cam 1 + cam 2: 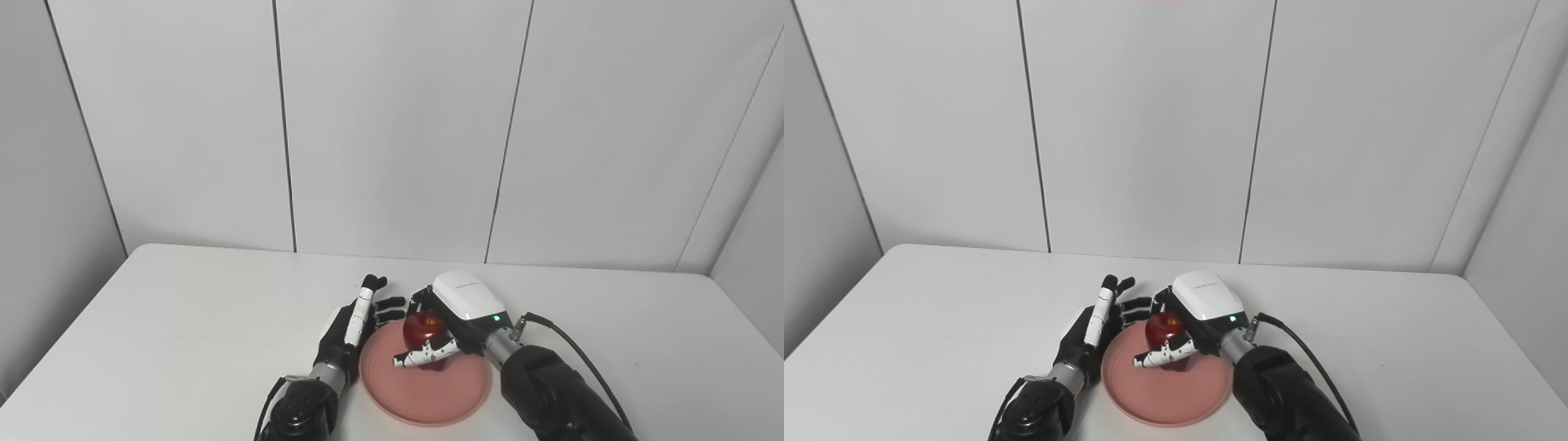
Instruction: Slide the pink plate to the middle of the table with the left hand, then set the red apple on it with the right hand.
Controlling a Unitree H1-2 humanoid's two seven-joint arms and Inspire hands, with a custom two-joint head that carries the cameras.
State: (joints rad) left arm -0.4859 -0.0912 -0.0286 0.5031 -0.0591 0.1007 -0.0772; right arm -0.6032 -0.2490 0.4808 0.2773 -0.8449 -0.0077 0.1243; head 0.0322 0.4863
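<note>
Holding the red apple (424,329) in closed fingers over the pink plate (429,392), the right hand (456,318) should release gently so the fruit cannot roll, while the left hand (352,331), open and empty, steadies the plate's left rim.

The round pink plate (422,392) is partly covered: its far rim lies behind the glossy red apple (422,329) and the black-and-white right hand (450,321). That hand's fingers hide part of the apple's near side, and contact with the plate cannot be told. Both dark forearms are cut off by the bottom edge.
</note>
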